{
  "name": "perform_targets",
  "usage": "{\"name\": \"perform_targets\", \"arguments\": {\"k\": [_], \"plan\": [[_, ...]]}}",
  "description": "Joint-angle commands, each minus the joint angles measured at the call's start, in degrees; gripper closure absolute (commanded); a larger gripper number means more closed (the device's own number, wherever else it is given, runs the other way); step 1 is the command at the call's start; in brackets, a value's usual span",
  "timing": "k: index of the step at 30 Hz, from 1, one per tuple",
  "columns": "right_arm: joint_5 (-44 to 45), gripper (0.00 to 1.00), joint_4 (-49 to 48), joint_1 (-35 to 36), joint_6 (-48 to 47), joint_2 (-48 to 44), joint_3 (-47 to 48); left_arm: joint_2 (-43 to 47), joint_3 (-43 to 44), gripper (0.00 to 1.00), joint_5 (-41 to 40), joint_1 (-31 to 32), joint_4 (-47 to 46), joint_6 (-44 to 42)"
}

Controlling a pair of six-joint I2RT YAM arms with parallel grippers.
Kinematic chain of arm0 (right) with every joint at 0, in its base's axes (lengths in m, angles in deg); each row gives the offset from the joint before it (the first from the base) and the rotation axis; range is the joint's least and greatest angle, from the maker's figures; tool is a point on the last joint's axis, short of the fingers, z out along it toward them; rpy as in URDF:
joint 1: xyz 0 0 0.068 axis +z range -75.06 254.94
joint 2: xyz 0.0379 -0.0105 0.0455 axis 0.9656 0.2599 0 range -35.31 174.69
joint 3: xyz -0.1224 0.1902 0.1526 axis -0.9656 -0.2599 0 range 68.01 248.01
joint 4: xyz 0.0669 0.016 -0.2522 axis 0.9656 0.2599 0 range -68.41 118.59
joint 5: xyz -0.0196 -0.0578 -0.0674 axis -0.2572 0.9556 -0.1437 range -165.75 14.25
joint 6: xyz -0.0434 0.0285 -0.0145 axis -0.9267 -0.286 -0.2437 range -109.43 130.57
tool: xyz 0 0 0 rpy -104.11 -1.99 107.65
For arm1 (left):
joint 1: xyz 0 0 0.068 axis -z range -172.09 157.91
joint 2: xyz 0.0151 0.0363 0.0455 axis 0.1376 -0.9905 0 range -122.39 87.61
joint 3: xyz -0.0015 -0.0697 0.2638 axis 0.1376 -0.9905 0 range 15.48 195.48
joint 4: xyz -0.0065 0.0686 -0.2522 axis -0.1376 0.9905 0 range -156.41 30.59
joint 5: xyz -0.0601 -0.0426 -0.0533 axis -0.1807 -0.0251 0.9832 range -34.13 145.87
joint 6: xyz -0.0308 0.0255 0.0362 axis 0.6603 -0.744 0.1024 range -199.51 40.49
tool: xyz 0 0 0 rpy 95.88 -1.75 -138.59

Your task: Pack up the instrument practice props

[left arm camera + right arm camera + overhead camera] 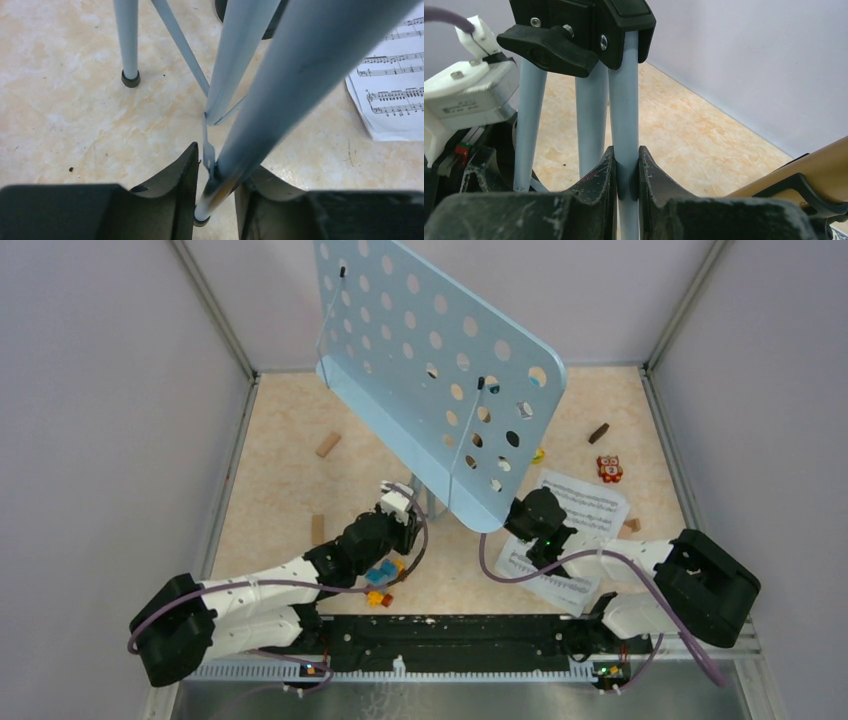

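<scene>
Basically both claws are on the music rack [440,380], which stands mid table [280,470] w/ its panel tilted. Left gripper [215,172] is nipped in round a tripod leg [300,75] low down, nr its rubber foot [201,220]; right gripper [626,172] is clamped tight on a tripod leg too, just under the black hub [609,30]. Prob. so the legs fold in together w/o the rack toppling. Sheet music [585,505] lies flat by the right arm, gold mic [814,165] nr that claw; neither packed yet.

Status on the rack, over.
Left gripper shut on music rack leg near its foot. Right gripper shut on a leg below the hub. Sheet music loose alongside.
</scene>
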State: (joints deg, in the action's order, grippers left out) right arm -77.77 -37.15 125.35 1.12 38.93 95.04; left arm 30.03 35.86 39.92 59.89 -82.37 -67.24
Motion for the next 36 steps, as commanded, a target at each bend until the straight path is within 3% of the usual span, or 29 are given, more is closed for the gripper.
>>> {"name": "perform_targets", "arguments": {"k": [1, 5, 6, 14, 16, 23, 31, 36], "plan": [[-0.4, 0.94, 3.2, 0.7, 4.5, -1.6, 0.0, -3.3, -0.8, 0.73, 1.4, -0.1, -6.0, 1.4], [-1.3, 0.79, 7.2, 0.7, 3.4, -4.1, 0.5, -6.1, -0.5, 0.98, 1.4, -0.2, -8.2, 1.9], [-1.6, 0.75, 8.3, 0.7, 3.0, -4.8, 0.4, -6.5, -0.5, 1.0, 1.3, -0.2, -8.5, 2.3], [-3.1, 0.27, 10.7, 0.7, 2.8, -11.9, -3.0, -6.7, -1.6, 1.0, 2.4, -0.1, -11.0, 2.0], [-3.0, 0.2, 8.8, 0.7, 4.4, -12.1, -3.4, -6.8, -1.4, 1.0, 3.0, -0.1, -11.0, 1.2], [1.7, 0.17, 4.0, 0.6, 11.9, -9.1, -0.2, -8.0, 0.7, 1.0, 6.8, -0.1, -9.2, -3.3], [7.0, 0.16, -4.8, 0.8, 22.3, -5.3, 3.1, -10.9, 2.0, 1.0, 7.4, -0.1, -8.9, -2.7], [7.5, 0.15, -5.9, 2.2, 23.3, -3.1, 5.3, -12.5, 2.4, 0.93, 8.4, -0.1, -9.4, -1.5]]}}
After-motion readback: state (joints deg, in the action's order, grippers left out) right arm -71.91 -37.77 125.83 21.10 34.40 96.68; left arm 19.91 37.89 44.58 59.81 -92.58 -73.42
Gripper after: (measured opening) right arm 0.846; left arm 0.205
